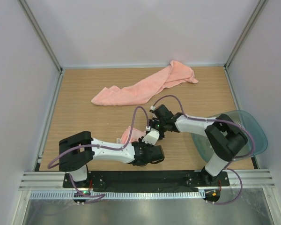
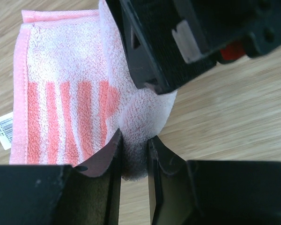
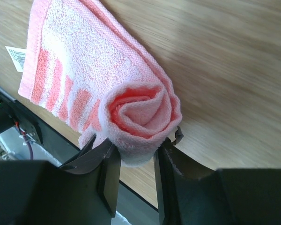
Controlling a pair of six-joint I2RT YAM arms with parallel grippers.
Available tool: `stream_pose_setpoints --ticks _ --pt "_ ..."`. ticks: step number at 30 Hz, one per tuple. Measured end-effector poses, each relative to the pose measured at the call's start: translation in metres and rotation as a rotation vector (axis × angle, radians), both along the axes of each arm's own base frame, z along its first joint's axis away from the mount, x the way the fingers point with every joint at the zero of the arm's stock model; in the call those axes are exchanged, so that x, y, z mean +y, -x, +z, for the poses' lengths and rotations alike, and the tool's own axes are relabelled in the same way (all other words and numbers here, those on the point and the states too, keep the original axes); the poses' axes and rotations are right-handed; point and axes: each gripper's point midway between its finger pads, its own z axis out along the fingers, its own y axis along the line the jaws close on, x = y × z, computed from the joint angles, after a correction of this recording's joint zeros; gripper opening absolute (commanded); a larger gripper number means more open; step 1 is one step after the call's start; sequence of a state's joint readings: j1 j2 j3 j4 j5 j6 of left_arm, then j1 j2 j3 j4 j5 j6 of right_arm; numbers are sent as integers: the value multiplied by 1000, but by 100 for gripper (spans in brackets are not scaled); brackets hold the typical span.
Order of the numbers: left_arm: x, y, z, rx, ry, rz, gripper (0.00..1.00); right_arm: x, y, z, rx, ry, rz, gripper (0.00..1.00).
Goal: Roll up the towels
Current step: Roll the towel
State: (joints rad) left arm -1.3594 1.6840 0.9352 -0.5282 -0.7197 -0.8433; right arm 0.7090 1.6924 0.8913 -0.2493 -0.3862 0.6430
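Observation:
The small striped towel (image 2: pixel 65 108) lies on the wood table near the front, mostly hidden under both arms in the top view (image 1: pixel 129 135). One edge is wound into a roll (image 3: pixel 141 114). My right gripper (image 3: pixel 136 152) is shut on the end of that roll. My left gripper (image 2: pixel 135 150) is shut on the rolled part from the other end, with the right gripper's black body (image 2: pixel 187 37) just above it. In the top view the two grippers, left (image 1: pixel 152 150) and right (image 1: pixel 150 137), meet over this towel. The long plain towel (image 1: pixel 145 86) lies crumpled at the back.
A translucent teal tray (image 1: pixel 250 123) sits at the table's right edge, partly behind the right arm. A white barcode label (image 3: pixel 16 57) sticks out from the striped towel's corner. The black mounting rail (image 1: pixel 145 178) runs along the near edge.

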Motion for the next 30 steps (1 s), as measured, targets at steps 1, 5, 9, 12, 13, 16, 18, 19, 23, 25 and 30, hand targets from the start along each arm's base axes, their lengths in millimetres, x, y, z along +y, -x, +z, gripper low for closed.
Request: stream_pose_setpoints --ticks 1,5,9,12,13,16,18,19,23,25,30 --pt "-6 -1 1 1 -1 -15 11 -8 1 1 -5 9 -21 37" --pt "-25 -4 1 4 -4 -62 8 -34 3 6 -36 44 -90 49" --pt "-26 -3 -1 14 -16 -79 8 -56 3 12 -67 110 -134 70" --pt "-24 -2 -1 20 2 -74 7 -71 0 14 -82 172 -160 75" --pt "-22 -1 -1 27 12 -70 7 -76 -3 15 -87 191 -174 75" --pt "-14 4 0 55 57 -51 5 -84 -17 25 -111 217 -215 76" --pt "-9 6 0 73 103 -32 4 -85 -28 35 -138 212 -239 76" --pt "-7 8 1 86 133 -18 4 -86 -33 39 -154 208 -252 76" --pt "4 12 3 148 296 46 2 -88 -41 52 -187 190 -277 76" --pt "10 13 5 178 385 81 1 -88 -41 53 -185 183 -276 76" --pt "25 17 9 235 575 161 0 -82 -34 53 -164 141 -254 78"
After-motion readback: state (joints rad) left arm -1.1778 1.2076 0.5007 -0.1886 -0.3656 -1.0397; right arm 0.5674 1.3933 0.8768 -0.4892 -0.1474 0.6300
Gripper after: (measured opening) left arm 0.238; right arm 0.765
